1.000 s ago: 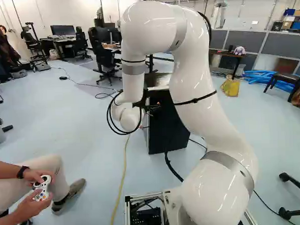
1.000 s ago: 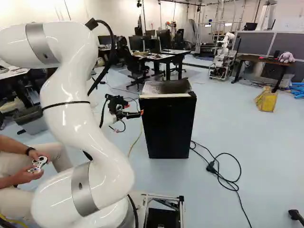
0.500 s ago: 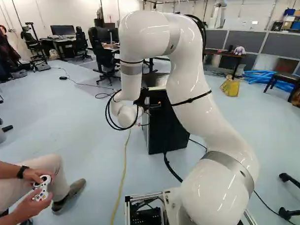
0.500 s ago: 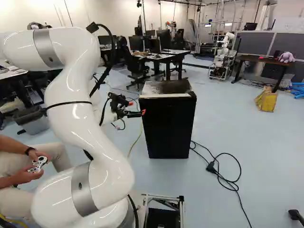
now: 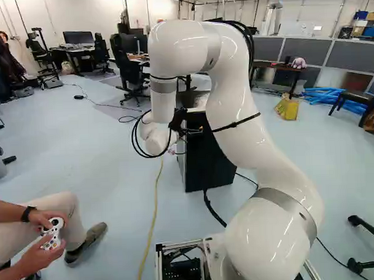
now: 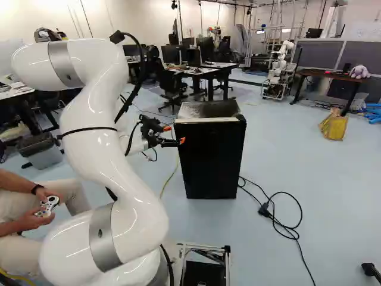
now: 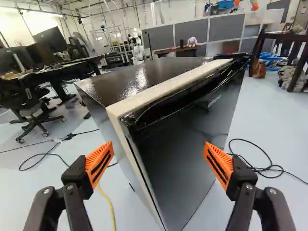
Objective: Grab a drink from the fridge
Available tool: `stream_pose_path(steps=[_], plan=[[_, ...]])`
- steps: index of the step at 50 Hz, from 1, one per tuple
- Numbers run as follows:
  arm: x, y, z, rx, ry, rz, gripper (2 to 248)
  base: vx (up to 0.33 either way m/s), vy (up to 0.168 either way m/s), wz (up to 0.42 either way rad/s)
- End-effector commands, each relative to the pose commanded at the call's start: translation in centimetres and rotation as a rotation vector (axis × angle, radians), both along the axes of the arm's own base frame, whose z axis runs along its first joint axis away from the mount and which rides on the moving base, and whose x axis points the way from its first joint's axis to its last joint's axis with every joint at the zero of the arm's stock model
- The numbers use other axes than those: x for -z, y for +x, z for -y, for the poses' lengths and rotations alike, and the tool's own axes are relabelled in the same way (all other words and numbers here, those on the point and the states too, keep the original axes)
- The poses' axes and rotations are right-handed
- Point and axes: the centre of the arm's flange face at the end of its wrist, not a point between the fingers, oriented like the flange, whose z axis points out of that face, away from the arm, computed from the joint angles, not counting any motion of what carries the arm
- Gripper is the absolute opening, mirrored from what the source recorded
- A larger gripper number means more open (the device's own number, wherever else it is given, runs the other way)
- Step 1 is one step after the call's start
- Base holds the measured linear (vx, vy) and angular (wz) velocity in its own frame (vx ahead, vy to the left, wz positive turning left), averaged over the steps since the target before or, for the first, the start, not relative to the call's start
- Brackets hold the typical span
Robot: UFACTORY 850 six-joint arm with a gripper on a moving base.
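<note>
In the right base view the tool (image 6: 175, 134) stands open, the closed fridge (image 6: 208, 109) at its three o'clock, the drink out of sight. Poorly lined up, an advance could miss the door's (image 6: 211, 158) edge and shove everything.

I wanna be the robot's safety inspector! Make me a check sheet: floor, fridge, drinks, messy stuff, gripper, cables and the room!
Surface: pale floor; the fridge stands on it.
Fridge: upright, door looks shut.
Drinks: nothing seen.
Clutter: yellow bag on the floor, beyond the fridge.
Gripper: open, holding nothing, fridge ahead.
Cables: black cable with a plug lies loosely looped beside the fridge; yellow cable runs along the floor.
Surroundings: desks and chairs behind, another robot farther off.
</note>
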Motion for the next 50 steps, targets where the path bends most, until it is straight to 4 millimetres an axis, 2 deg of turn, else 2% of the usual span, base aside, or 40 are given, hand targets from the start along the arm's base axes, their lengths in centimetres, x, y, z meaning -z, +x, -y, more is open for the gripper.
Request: stream_pose_path(steps=[50], plan=[[-0.16, 0.54, 0.03, 0.057, -0.01, 0.032, 247, 0.0, 0.0, 0.0]])
